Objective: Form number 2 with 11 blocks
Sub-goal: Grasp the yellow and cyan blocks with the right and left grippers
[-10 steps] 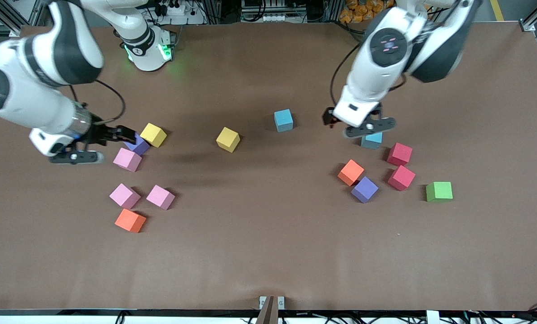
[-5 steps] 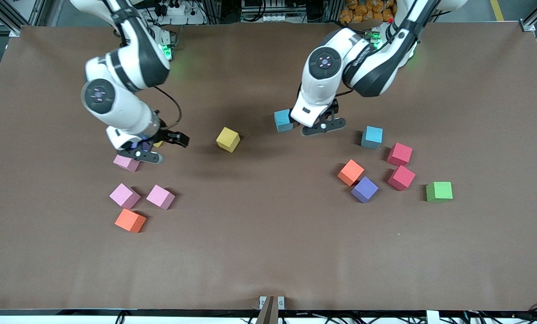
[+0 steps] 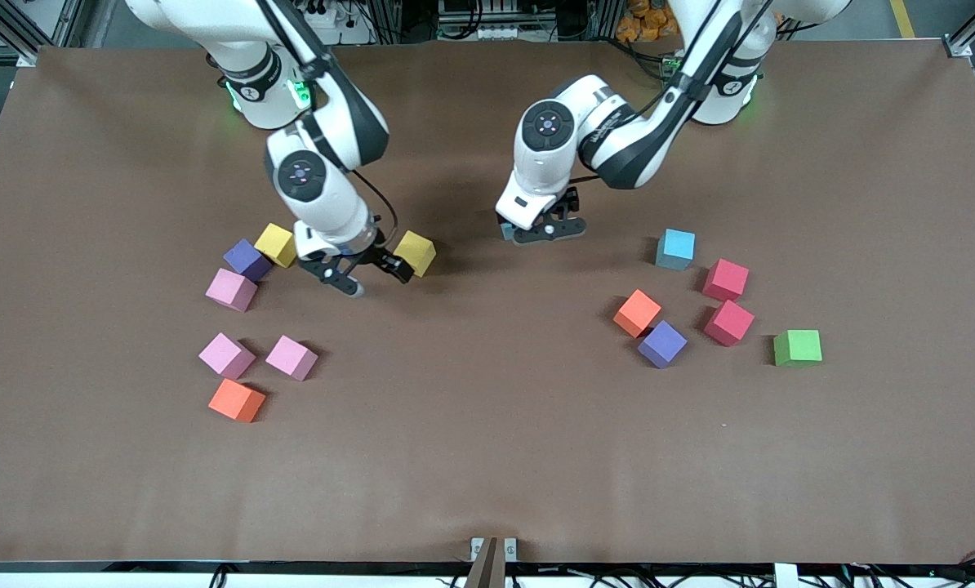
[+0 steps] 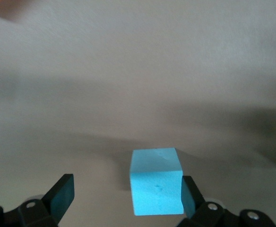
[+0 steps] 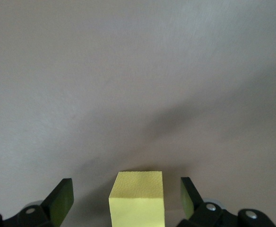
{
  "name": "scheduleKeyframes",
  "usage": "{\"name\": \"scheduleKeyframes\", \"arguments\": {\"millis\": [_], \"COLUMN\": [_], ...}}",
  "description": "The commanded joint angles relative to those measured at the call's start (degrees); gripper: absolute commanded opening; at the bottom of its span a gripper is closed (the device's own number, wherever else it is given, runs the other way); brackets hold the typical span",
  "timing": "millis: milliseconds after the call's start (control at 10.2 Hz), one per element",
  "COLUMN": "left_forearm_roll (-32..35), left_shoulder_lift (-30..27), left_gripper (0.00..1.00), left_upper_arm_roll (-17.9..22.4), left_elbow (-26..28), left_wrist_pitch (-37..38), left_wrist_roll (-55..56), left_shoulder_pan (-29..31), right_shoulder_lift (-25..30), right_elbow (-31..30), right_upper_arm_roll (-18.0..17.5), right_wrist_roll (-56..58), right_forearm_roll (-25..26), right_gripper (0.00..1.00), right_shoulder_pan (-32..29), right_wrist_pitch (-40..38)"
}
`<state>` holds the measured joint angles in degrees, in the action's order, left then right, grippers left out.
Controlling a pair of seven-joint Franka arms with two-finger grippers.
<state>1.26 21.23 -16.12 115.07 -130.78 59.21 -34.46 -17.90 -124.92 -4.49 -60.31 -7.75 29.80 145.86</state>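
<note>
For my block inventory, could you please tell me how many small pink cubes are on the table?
3, all toward the right arm's end. One small matte pink cube sits beside the purple cube. Two more, and, lie nearer the front camera, beside the orange cube. None seems hidden.

White arms, dark grey joint covers; black cables; green-lit bases.

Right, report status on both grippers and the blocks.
Left gripper open above a light blue block, neither finger touching. Right gripper open, a yellow block below and ahead of its fingers. No number 2 started; blocks scattered. Nothing in the way.
</note>
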Motion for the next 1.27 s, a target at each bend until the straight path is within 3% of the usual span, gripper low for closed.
{"name": "scheduleKeyframes", "arguments": {"millis": [0, 783, 881, 979, 1174], "left_forearm_roll": [1.4, 0.9, 0.9, 1.3, 3.6], "left_shoulder_lift": [1.5, 7.3, 7.7, 8.3, 8.2], "left_gripper": [1.0, 1.0, 1.0, 1.0, 0.5], "left_upper_arm_roll": [0.4, 0.5, 0.5, 0.5, 0.5], "left_elbow": [-0.1, -0.5, -0.5, -0.4, 0.1], "left_wrist_pitch": [-2.1, -8.3, -8.4, -8.9, -9.5], "left_wrist_roll": [2.2, 4.0, 4.1, 4.0, 3.9], "left_shoulder_pan": [-1.9, -3.9, -3.9, -4.0, -5.1], "right_shoulder_lift": [-1.8, -4.7, -4.8, -4.9, -5.0], "right_elbow": [-1.0, -2.9, -2.9, -2.9, -2.9], "right_upper_arm_roll": [0.5, 0.4, 0.5, 0.5, 0.5], "right_wrist_roll": [-3.1, -3.1, -3.1, -3.1, -2.9], "right_forearm_roll": [-1.1, -1.1, -1.1, -1.1, -1.0], "right_gripper": [1.0, 1.0, 0.95, 0.82, 0.55], "right_shoulder_pan": [2.8, 6.3, 7.3, 7.6, 7.6], "right_wrist_pitch": [3.5, 6.4, 6.5, 6.5, 6.4]}}
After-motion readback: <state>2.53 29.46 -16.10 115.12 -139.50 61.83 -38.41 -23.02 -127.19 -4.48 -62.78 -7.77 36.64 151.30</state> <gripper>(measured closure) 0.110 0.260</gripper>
